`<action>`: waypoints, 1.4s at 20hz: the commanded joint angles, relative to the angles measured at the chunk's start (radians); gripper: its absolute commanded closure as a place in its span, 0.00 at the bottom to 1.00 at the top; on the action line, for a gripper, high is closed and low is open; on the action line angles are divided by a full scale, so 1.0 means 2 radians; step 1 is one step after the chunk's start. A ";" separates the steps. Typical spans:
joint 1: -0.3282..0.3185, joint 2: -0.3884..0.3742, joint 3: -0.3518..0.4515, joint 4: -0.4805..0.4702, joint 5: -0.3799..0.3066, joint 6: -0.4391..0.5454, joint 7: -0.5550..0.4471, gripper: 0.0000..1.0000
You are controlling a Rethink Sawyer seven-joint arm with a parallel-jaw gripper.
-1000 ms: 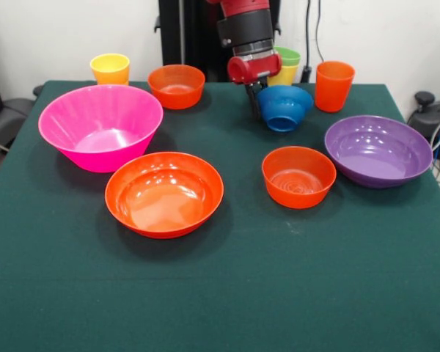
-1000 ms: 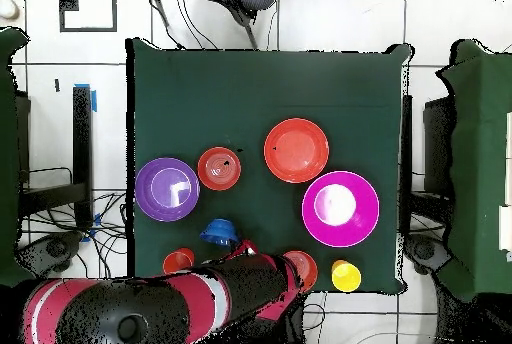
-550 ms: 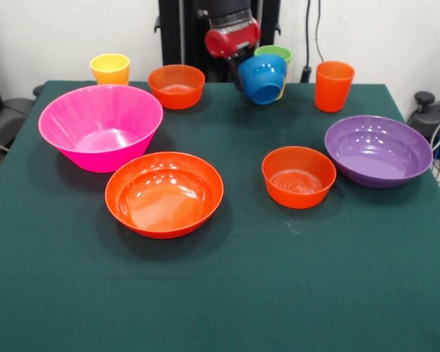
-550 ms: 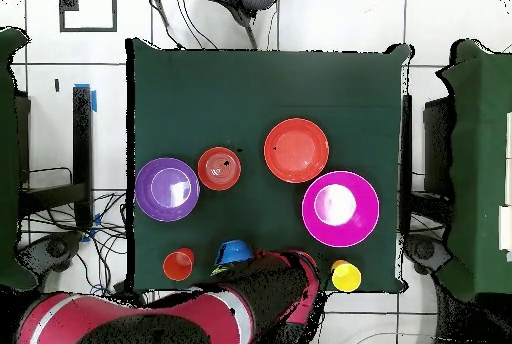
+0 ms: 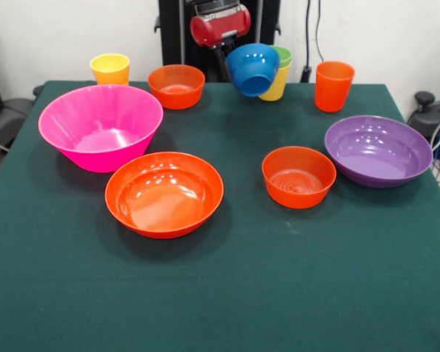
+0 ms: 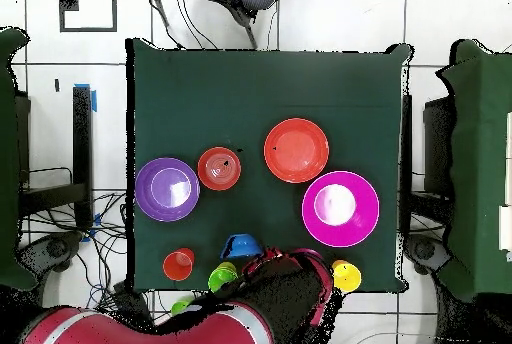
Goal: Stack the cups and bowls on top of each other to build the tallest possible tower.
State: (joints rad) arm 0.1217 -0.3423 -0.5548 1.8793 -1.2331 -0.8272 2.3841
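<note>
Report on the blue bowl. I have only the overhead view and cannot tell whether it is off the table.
Observer: The blue bowl hangs clear of the table, tilted, with the gripper shut on its rim.
Operator: Find the second small orange bowl. The arm covers that corner for me.
Observer: It stands upright on the table, between the lone yellow cup and the gripper.
Operator: Describe the green cup.
Observer: It sits nested inside a second yellow cup, just behind the raised bowl.
</note>
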 commanded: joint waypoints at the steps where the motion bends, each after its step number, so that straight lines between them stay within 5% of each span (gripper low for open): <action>1: -0.019 -0.003 0.045 -0.041 0.050 0.044 -0.020 1.00; 12: -0.015 0.011 0.017 -0.045 0.108 0.049 -0.080 1.00; 14: 0.001 0.018 0.014 -0.060 0.074 0.081 -0.065 1.00; 17: 0.056 0.041 0.012 -0.095 -0.035 0.158 0.018 1.00; 21: 0.099 0.067 -0.006 -0.125 -0.119 0.172 0.113 1.00; 28: 0.142 0.114 -0.033 -0.153 -0.194 0.155 0.206 1.00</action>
State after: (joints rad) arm 0.3723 -0.2221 -0.6715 1.7254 -1.5176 -0.5934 2.4503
